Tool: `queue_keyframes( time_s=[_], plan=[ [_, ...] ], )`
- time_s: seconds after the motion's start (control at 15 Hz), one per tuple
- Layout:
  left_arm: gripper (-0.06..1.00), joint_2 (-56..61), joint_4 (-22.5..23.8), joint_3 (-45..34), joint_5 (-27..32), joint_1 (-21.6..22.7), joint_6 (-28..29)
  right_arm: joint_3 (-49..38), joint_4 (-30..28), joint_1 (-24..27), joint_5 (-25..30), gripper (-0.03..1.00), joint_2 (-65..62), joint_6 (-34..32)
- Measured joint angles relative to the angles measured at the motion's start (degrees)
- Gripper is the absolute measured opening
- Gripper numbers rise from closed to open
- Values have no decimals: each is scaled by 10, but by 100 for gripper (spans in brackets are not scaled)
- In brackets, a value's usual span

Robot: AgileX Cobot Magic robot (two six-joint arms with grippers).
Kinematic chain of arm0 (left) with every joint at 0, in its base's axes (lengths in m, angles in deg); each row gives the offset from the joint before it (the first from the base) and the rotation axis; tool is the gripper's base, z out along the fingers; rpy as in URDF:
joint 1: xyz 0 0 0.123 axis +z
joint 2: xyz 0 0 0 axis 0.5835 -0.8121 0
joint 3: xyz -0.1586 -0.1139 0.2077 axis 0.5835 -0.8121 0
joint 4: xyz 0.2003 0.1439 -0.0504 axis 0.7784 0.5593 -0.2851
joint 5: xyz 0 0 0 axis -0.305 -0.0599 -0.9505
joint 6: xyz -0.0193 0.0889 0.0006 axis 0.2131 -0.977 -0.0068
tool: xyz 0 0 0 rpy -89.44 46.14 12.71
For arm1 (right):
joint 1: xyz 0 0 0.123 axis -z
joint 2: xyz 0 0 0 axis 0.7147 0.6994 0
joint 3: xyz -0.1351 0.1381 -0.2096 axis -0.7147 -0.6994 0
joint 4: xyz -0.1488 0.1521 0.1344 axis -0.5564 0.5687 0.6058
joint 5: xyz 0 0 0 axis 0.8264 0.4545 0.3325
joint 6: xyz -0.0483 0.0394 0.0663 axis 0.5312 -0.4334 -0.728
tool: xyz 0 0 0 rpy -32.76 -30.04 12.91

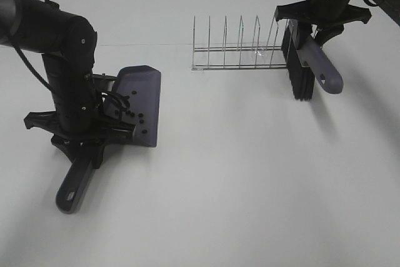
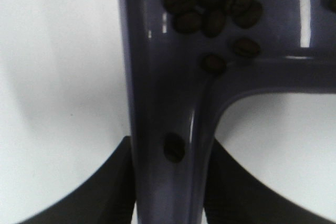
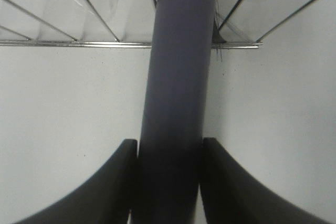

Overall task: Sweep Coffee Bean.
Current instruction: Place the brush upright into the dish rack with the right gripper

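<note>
The grey-purple dustpan (image 1: 140,92) lies on the white table at the left, and several coffee beans (image 1: 136,117) rest in it. My left gripper (image 1: 94,137) is shut on the dustpan's handle (image 1: 72,189). In the left wrist view the handle (image 2: 157,103) runs between the dark fingers (image 2: 105,192), with a cluster of beans (image 2: 210,9) in the pan and one bean (image 2: 174,147) on the handle. At the upper right my right gripper (image 1: 310,29) is shut on the brush handle (image 1: 325,70), black bristles (image 1: 300,70) pointing down to the table. The right wrist view shows that handle (image 3: 178,103) pinched between both fingers (image 3: 113,187).
A wire dish rack (image 1: 237,48) stands at the back centre, just left of the brush; its wires (image 3: 79,43) show behind the handle in the right wrist view. Bare white table (image 1: 250,173) spreads across the middle and front.
</note>
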Motion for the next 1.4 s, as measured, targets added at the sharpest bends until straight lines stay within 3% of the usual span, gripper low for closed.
queue_keyframes(
  time_s=[0.6, 0.93, 1.13, 1.4],
  plan=[
    [32, 0, 0, 0, 0, 0, 0, 0, -20, 0, -33, 28, -22, -10],
    [32, 0, -1, 0, 0, 0, 0, 0, -21, 0, -10, 28, -32, 1],
    [32, 0, -1, 0, 0, 0, 0, 0, -15, 0, 34, 28, -32, 23],
    [32, 0, -1, 0, 1, 0, 0, 0, -15, 0, 12, 28, -41, 29]
  ],
)
